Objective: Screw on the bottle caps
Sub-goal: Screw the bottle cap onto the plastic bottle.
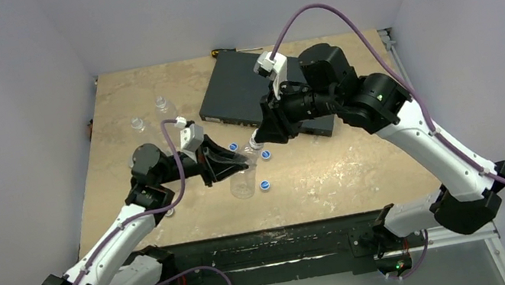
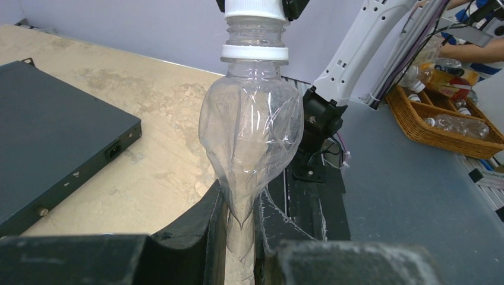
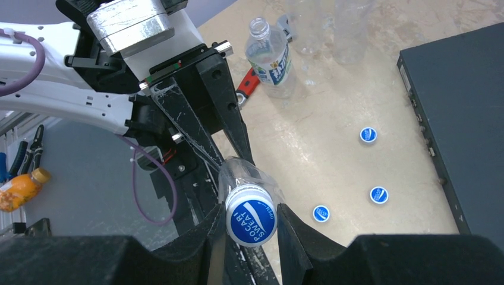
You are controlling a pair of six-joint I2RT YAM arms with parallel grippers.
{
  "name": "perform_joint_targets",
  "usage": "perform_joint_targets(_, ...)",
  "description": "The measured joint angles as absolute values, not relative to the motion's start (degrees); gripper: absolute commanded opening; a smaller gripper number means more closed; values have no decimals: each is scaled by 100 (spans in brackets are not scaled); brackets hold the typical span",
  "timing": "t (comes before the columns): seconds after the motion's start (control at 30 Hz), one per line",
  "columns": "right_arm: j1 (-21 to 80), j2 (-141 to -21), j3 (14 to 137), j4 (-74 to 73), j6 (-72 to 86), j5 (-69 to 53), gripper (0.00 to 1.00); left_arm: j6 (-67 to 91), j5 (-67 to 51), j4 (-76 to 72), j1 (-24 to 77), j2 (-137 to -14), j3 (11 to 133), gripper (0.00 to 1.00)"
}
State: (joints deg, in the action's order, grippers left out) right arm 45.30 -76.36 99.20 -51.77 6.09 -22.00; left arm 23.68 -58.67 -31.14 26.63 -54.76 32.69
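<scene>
Clear bottle (image 2: 252, 130) clenched in left end effector (image 2: 239, 205), blue cap (image 3: 250, 221) on its neck — grasped by right end effector (image 1: 259, 140)

I see a blue cap (image 3: 250, 221) with white lettering at lower centre, a clear bottle (image 2: 252, 142), a black box (image 3: 463, 119) at right, and a mottled beige table (image 1: 362, 170).

Blue cap (image 3: 251, 218) atop crushed clear bottle (image 2: 252, 136)

White arm links (image 1: 427, 136), black joint housings (image 1: 470, 208), purple cables (image 1: 316, 6) (one per arm)
</scene>
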Motion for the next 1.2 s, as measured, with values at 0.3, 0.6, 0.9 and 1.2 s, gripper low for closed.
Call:
perform_joint_targets(0.3, 4482, -7688, 9736, -4960, 663, -2097, 1, 1640, -5345, -2449, 2665, -5502, 3485, 0)
perform_joint_targets(0.6, 4421, -7972, 9727, -4746, 1114, -1505, 0, 1151, -4392, -2091, 2700, -5522, 3540, 0)
perform_joint_targets(0.9, 4259, -8359, 9756, -4497, 2095, -856, 0, 469, -2571, -1822, 3312, -5535, 3540, 0)
perform_joint_targets(1.2, 3929, -8829, 9979, -4751, 2943, -408, 0, -548, -86, -2309, 4390, -6169, 3540, 0)
